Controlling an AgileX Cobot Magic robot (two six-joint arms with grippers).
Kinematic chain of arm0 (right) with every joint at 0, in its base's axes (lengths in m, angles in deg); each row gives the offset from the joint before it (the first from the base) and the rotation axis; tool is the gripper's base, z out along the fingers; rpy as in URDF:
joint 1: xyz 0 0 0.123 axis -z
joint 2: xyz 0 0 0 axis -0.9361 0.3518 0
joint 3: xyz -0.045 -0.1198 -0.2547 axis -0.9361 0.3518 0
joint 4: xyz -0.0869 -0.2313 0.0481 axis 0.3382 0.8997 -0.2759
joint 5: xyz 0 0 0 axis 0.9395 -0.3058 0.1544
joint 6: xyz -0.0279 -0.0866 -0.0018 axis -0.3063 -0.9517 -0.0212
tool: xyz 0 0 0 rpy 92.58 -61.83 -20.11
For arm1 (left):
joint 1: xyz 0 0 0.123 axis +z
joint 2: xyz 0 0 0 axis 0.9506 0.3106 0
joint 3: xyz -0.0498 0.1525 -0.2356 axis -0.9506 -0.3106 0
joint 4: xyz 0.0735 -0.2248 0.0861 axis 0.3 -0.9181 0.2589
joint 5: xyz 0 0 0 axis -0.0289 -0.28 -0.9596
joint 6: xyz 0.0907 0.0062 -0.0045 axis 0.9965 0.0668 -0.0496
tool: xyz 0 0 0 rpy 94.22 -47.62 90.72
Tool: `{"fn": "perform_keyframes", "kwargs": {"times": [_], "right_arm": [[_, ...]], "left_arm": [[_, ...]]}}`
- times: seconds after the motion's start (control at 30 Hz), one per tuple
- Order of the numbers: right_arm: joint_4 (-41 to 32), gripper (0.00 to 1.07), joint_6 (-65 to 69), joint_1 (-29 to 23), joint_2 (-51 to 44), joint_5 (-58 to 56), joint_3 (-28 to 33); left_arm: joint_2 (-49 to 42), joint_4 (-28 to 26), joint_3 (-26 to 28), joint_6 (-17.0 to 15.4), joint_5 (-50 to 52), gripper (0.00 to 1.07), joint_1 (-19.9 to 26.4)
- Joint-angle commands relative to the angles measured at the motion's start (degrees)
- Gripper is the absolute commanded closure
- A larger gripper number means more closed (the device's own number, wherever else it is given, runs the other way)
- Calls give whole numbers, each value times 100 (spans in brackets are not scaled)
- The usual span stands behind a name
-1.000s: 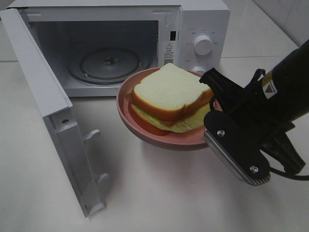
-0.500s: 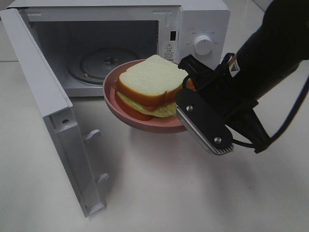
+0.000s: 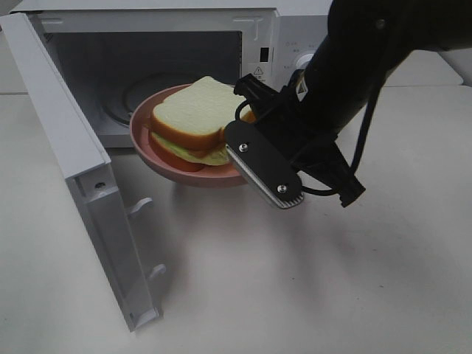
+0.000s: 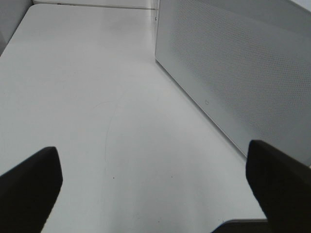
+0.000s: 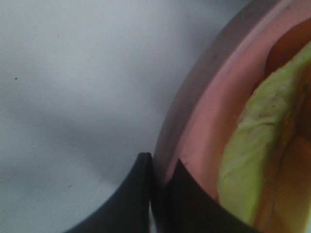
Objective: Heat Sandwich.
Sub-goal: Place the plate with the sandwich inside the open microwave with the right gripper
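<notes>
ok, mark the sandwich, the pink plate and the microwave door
sandwich (image 3: 190,110), exterior high view, top bread slice.
pink plate (image 3: 193,178), exterior high view, front outer wall.
microwave door (image 3: 70,133), exterior high view, inner face.

We could not see the right-hand rim of the round pink plate (image 3: 147,144) in the high view, where the black right gripper (image 5: 161,167) and its black arm (image 3: 354,59) covered it. That arm also hid most of the knobs on the white microwave oven (image 3: 287,22), whose top ran off the picture. The plate and the white sliced-bread sandwich (image 3: 188,114) screened part of the round glass turntable (image 3: 118,109). The small warning label (image 3: 258,71) was too small to read. The right wrist view was blurred and cut off the sandwich. The left gripper (image 4: 153,189) showed only as two dark fingertips (image 4: 29,187) at the corners of its wrist view.
</notes>
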Motion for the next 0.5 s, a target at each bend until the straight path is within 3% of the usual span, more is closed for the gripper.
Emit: {"fn": "perform_keyframes", "kwargs": {"times": [0.03, 0.5], "right_arm": [[11, 107, -103, -92, 258, 201, -321], [6, 107, -103, -92, 1026, 143, -1266]], "left_arm": [[-97, 0, -11, 0, 80, 10, -34], [-97, 0, -11, 0, 80, 10, -34]]}}
